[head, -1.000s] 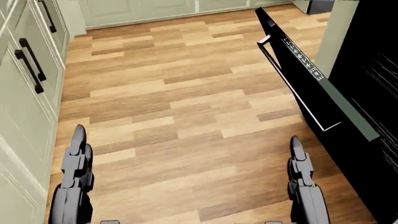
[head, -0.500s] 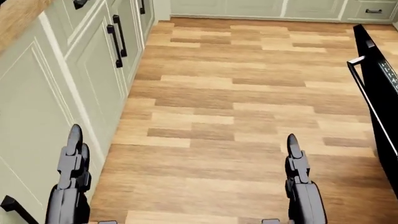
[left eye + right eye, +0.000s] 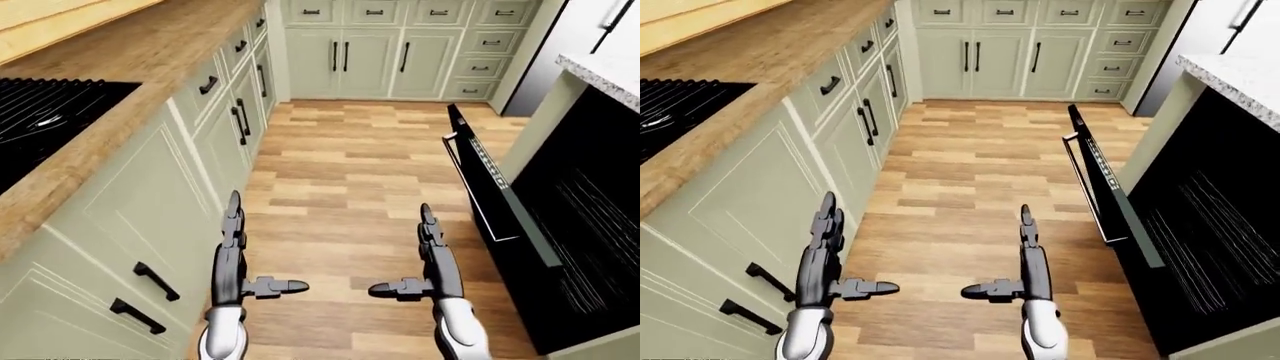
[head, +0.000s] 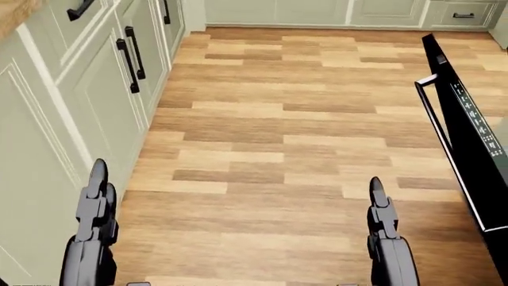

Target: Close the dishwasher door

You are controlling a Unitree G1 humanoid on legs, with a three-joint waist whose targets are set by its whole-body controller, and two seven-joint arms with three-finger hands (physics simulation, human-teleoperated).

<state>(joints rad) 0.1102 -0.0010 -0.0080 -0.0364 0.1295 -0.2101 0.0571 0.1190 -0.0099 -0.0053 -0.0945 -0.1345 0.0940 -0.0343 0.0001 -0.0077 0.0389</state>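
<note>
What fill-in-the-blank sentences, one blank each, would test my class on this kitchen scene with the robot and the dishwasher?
1. The dishwasher door hangs ____, tilted out over the wooden floor.
2. In the left-eye view the dishwasher stands on the ____ side of the picture.
3. Both the left robot hand and the right robot hand hold ____.
4. The handles on the green cabinets are ____ in colour.

Missing words: open; right; nothing; black
</note>
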